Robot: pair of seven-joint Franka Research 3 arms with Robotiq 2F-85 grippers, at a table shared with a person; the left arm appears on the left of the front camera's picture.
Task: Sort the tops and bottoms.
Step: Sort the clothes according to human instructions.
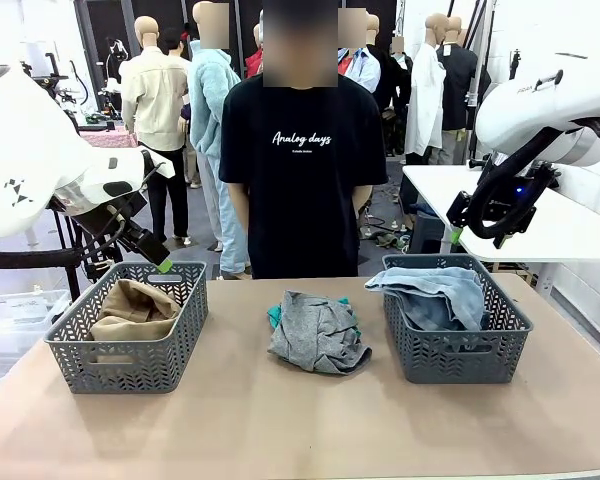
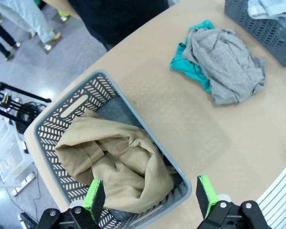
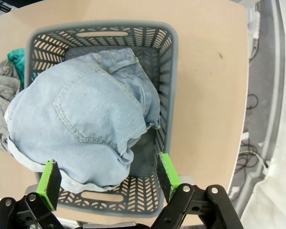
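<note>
Clearly the sorting is half done: the tan khaki top [image 2: 114, 162] lies in the left basket [image 1: 130, 365], and the denim bottoms [image 3: 86, 124] in the right basket [image 1: 460, 360]. The grey tee [image 1: 318, 335] and the teal tee [image 2: 188, 67] lie heaped mid-worktop [image 1: 280, 420], the teal one perhaps caught underneath. The left pincer [image 2: 150, 195] and the right pincer [image 3: 105, 176] hang released and empty, each above its basket. Next, the left one should reach for the grey tee on top.

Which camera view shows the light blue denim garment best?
The right wrist view: it looks down on the light blue faded denim garment, showing its pocket and stitching as it spills over the rim of the grey plastic basket. The front view shows it side-on; the left wrist view catches a corner.
</note>
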